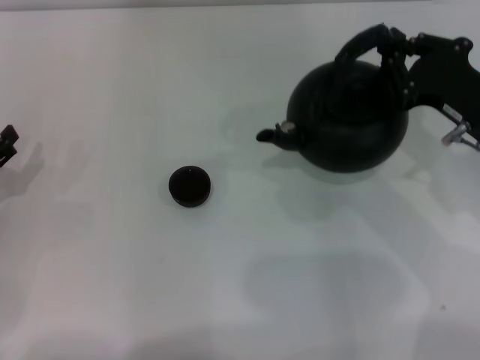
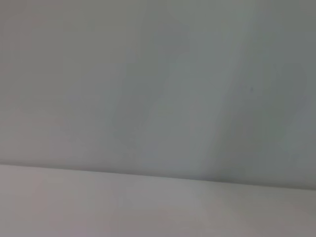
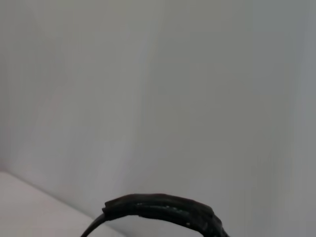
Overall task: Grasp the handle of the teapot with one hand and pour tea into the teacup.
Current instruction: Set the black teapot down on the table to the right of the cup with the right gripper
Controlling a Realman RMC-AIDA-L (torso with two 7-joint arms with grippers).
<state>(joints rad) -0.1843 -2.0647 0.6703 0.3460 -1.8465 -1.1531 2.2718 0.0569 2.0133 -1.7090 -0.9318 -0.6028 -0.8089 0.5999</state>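
- Large round, squat, very dark green-black teapot (image 1: 350, 120) at the far right of the white tabletop (image 1: 112, 90) in the head view, its short dark-tipped spout with pale metallic patch near its base aimed to the robot's left, toward the cup.
- Thick dark arched handle (image 1: 362, 42) looping over the pot's top, tilted toward the right side; seen again as a dark ribbed arc (image 3: 163, 210) at the edge of the right wrist view against the pale surface.
- Black right gripper (image 1: 396, 54) at the handle's right end, fingers closed around it, arm body stretching off the right border.
- Whether the pot rests on the table or is lifted: cannot tell.
- Tiny round dark brown-black handleless teacup (image 1: 189, 186) upright on the table, well apart from the pot, left of the spout and nearer the robot.
- Cup contents too dark to make out.
- Left gripper (image 1: 7, 145) barely showing at the left border of the head view, well apart from both cup and pot; finger state not visible.
- Left wrist view: only bare pale surface.
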